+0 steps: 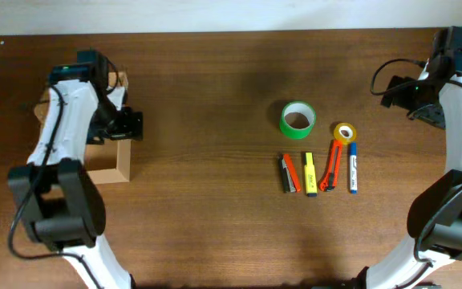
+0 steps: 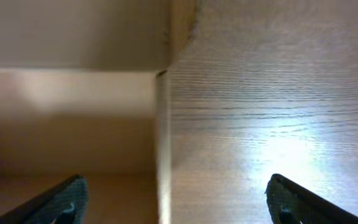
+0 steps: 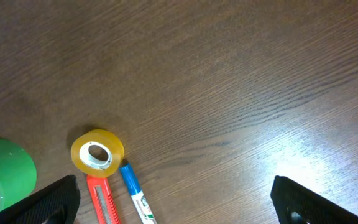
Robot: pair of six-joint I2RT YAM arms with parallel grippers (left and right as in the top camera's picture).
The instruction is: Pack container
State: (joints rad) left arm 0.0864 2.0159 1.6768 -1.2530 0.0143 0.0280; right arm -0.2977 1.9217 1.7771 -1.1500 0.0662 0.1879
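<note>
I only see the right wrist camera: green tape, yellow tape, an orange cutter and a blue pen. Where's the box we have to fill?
Observer: The cardboard box sits at the far left end of the table, open on top, well away from the green tape roll.
Operator: Is the other arm holding it?
Observer: No. The left gripper is open, and its jaws straddle the box's side wall, with one over the inside and one over the table.
</note>
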